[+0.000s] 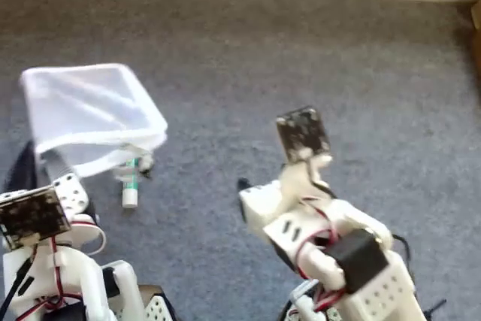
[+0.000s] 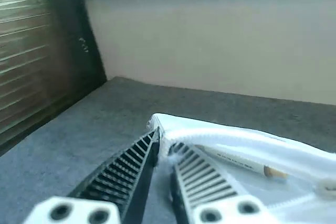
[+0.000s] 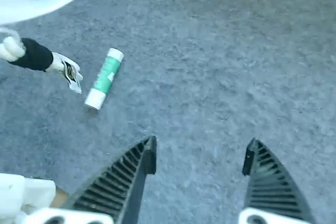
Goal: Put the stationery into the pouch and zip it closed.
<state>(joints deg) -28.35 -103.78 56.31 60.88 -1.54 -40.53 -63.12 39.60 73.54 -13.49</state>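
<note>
pouch is over at the far left of the grey carpet, white mesh. the left gripper is on it now, pincer drawn narrow and nipped onto the pouch's edge, with a scrap of white mesh caught between the ribbed fingers. through the left wrist view a white pen with a tan tip shows inside the pouch. the glue stick, green and white, is outside, lying flat on the carpet just near of the pouch's front edge. a black zip pull with a little tag hangs beside it. over to the right, the right gripper hovers above bare carpet, pincer spread wide and holding nothing, the glue stick off to its left.
</note>
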